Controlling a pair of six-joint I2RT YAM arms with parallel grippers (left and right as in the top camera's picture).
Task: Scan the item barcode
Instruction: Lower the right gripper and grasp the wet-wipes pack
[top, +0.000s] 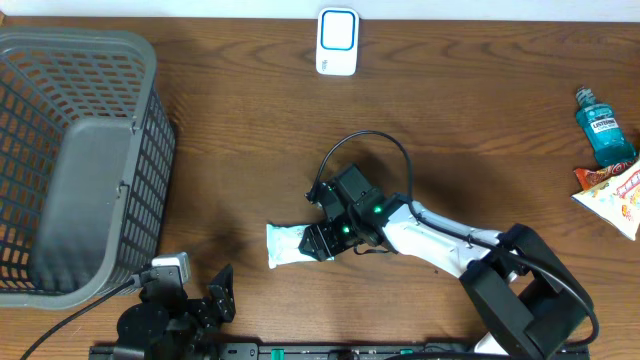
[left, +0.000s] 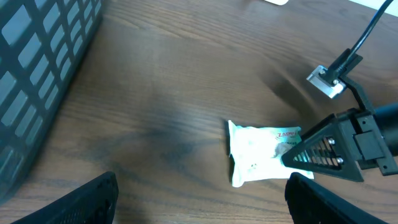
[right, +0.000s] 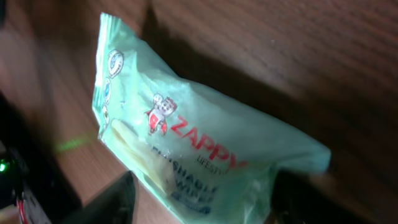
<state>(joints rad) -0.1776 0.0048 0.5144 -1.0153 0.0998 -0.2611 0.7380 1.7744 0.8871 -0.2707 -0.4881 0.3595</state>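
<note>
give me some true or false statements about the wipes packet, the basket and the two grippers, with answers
The pale green plastic wipes packet lies inside the grey plastic mesh basket. False: it lies on the brown wooden table, apart from the basket.
The right gripper is at one end of the packet. True.
The left gripper holds the packet. False: it is open and empty, away from it.
A blue mouthwash bottle lies near the overhead view's right edge. True.

item: pale-green ZAPPY wipes pack | pose: lying flat | place: desk, near front | scanner: white, blue-framed, far edge
</note>
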